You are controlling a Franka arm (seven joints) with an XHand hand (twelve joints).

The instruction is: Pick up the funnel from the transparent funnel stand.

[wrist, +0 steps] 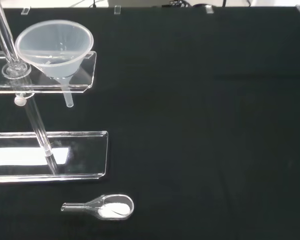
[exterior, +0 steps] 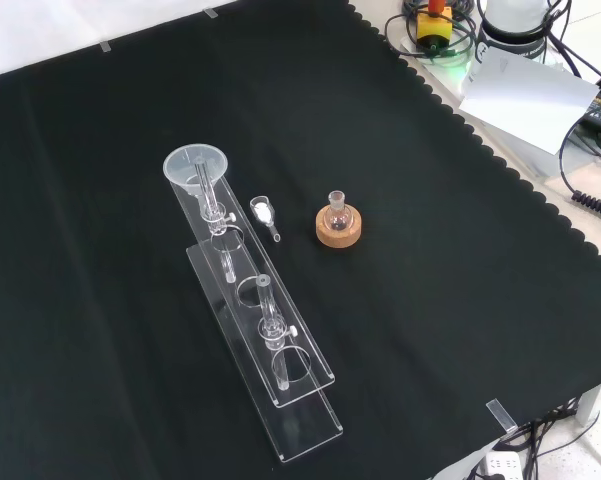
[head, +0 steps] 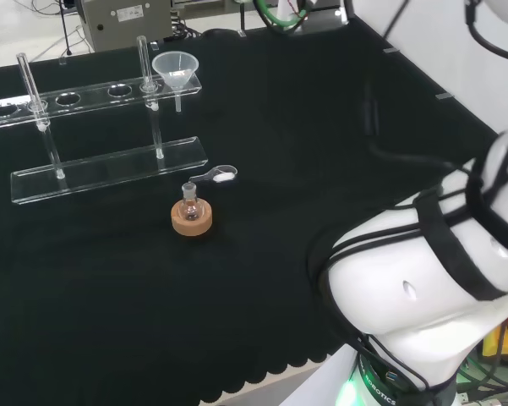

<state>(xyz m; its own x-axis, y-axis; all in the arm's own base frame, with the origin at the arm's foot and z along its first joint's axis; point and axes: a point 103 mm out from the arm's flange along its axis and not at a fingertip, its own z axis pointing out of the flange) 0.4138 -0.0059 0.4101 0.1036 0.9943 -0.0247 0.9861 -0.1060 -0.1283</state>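
At the end hole of the transparent funnel stand (head: pixel 93 89) sits the funnel (head: pixel 176 69), upright, stem down, well left of the arm in head view; hand state cannot be told.

Head view: open cloth (head: pixel 321 169) right of the funnel (head: pixel 176 69). Obstacles: stand's upright rod (head: pixel 144 63) just left of the funnel, scoop (head: pixel 215 176) and small flask on cork ring (head: pixel 191 213) nearer, below it.
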